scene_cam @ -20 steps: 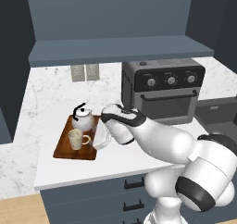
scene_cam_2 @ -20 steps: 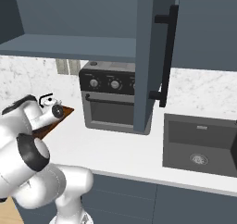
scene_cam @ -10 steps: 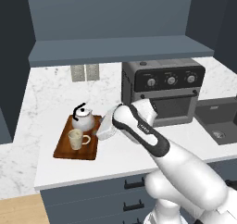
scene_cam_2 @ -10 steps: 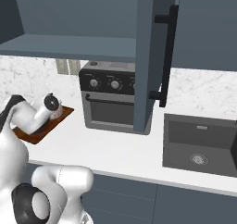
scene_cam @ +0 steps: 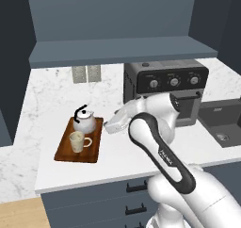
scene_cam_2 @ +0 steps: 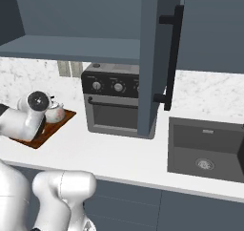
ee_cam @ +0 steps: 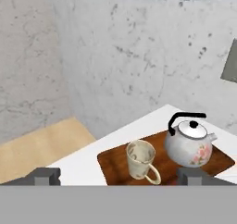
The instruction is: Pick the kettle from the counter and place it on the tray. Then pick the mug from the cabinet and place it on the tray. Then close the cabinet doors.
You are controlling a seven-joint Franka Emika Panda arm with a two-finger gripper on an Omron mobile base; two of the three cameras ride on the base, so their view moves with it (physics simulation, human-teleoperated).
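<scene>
The silvery kettle (scene_cam: 84, 122) with a black handle and the cream mug (scene_cam: 77, 141) both stand upright on the reddish-brown tray (scene_cam: 66, 152) on the white marble counter (scene_cam: 42, 104). My gripper (scene_cam: 108, 127) hovers just right of the tray, open and holding nothing. In the hand view the mug (ee_cam: 141, 159) and kettle (ee_cam: 190, 144) sit on the tray (ee_cam: 113, 163) a little ahead of my gripper (ee_cam: 115, 176), whose fingertips (ee_cam: 45, 175) are spread wide. The cabinet (scene_cam: 117, 50) is open, one cabinet door (scene_cam_2: 147, 58) swung out with its black bar handle (scene_cam_2: 171, 53).
A dark toaster oven (scene_cam: 164, 88) stands right of the tray, behind my arm. A sink (scene_cam_2: 205, 146) is set into the counter at the right. Wall outlets (scene_cam: 87, 74) sit behind the kettle. The open door hangs over the oven in the right base view.
My gripper has lifted a little and drawn back to the right from the mug on the tray, while the arm's elbow swung round. Kettle, mug and tray have not moved.
</scene>
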